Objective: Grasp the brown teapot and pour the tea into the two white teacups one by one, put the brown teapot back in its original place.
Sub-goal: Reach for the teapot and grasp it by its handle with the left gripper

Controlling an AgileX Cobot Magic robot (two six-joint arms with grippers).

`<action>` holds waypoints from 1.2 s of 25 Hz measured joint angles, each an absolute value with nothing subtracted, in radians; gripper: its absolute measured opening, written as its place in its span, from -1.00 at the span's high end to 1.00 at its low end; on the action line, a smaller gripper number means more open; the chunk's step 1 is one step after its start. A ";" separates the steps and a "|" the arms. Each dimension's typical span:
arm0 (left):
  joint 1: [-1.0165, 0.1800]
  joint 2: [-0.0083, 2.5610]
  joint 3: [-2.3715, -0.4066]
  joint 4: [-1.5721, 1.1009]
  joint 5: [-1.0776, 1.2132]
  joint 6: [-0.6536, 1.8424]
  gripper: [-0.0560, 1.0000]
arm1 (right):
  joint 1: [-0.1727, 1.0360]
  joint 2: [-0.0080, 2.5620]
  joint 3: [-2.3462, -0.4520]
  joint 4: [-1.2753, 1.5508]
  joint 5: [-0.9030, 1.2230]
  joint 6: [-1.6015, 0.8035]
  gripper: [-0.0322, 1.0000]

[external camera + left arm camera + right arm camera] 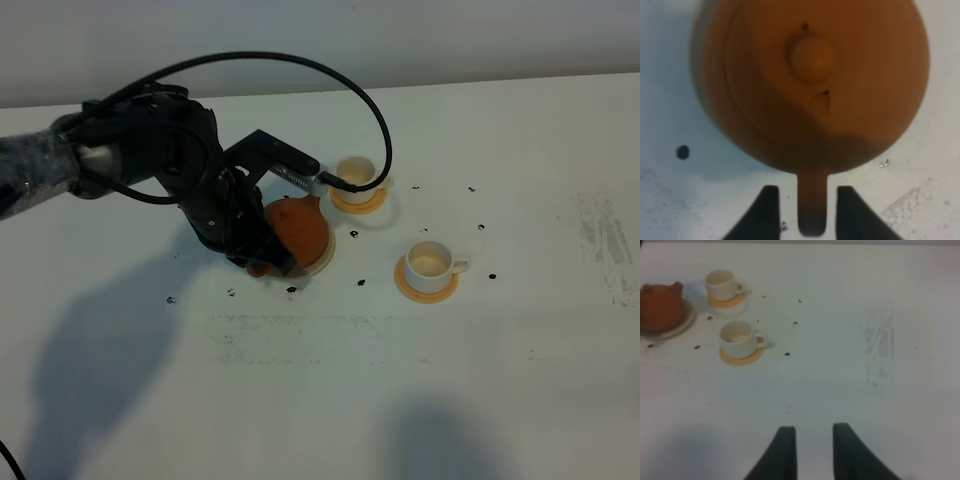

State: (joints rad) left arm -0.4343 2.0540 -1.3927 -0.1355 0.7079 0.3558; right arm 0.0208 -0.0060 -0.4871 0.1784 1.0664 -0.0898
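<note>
The brown teapot (pixel 298 230) (pixel 810 75) (pixel 660 307) stands on the original place, a cream coaster (pixel 322 262) (pixel 682 325), left of centre. My left gripper (pixel 262 262) (pixel 804 200) is low at the teapot's near-left side. Its dark fingers (pixel 765 210) stand on either side of the straight handle (pixel 813 205), with a thin gap on each side. One of the two white teacups (pixel 356 172) (pixel 722 284) stands behind the teapot to the right, the other (pixel 430 260) (pixel 738 338) to its right. My right gripper (pixel 812 432) hovers over bare table with nothing between its fingers, which stand a little apart.
Each cup rests on a small orange coaster (pixel 358 200) (pixel 425 287). Dark specks (pixel 360 283) dot the white table around the cups and teapot. A black cable (pixel 300 65) arcs above the left arm. A scuffed patch (pixel 605 240) marks the table's right side.
</note>
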 joint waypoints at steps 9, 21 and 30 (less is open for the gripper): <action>-0.434 2.062 -1.393 -0.127 0.706 0.366 0.69 | 0.021 -0.006 -0.487 0.178 1.066 -0.090 0.55; -0.434 2.022 -1.393 -0.116 0.690 0.452 0.69 | 0.021 -0.006 -0.487 0.178 1.066 -0.090 0.55; -0.444 2.022 -1.392 -0.108 0.685 0.482 0.69 | 0.021 -0.006 -0.487 0.178 1.066 -0.090 0.55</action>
State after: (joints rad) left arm -0.4437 2.0219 -1.3925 -0.1077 0.6853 0.4822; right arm 0.0208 -0.0060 -0.4871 0.1784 1.0664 -0.0898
